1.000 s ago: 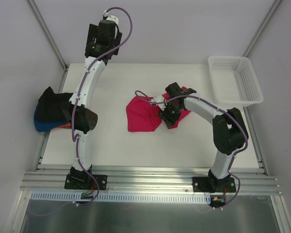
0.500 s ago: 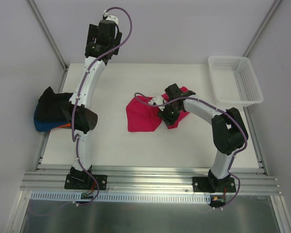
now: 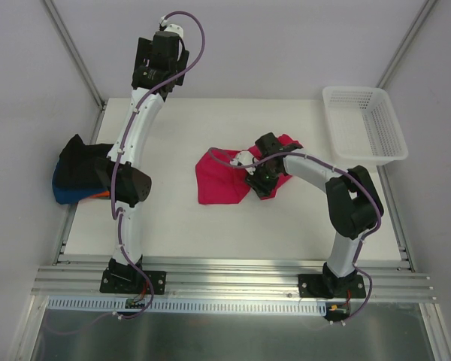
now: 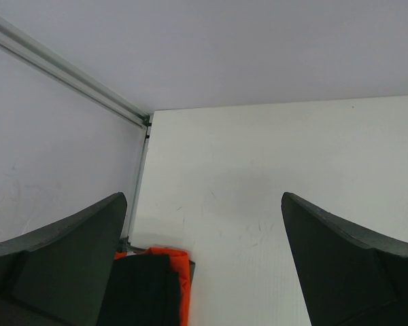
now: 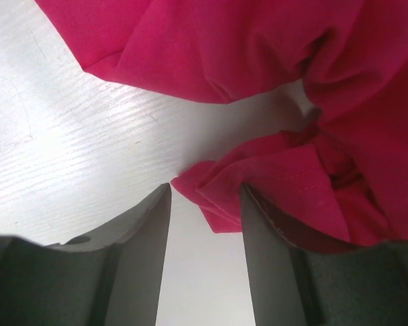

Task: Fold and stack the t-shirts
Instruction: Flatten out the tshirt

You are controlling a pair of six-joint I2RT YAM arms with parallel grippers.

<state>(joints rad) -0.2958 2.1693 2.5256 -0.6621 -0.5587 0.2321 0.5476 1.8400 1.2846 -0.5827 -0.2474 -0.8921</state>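
Observation:
A crimson-pink t-shirt [image 3: 219,179] lies crumpled in the middle of the table. My right gripper [image 3: 250,172] is low over its right part. In the right wrist view the shirt [image 5: 258,54] fills the top and right, and one folded corner of it [image 5: 214,204] pokes between the parted jaws of that gripper [image 5: 205,189], with bare table showing through the gap. The right finger is over the cloth. At the table's left edge, black [image 3: 79,162], blue [image 3: 60,192] and orange [image 3: 99,195] shirts lie stacked. My left gripper [image 3: 156,69] is raised at the back, open and holding nothing [image 4: 204,224].
A white mesh basket [image 3: 353,91] stands at the back right corner. The left wrist view shows the black [image 4: 139,292] and orange [image 4: 180,272] shirts of the stack at the table's left rim. Enclosure walls with metal posts stand close on both sides.
My right gripper has crept a little to the left and nearer along the pink shirt. The left arm has not moved.

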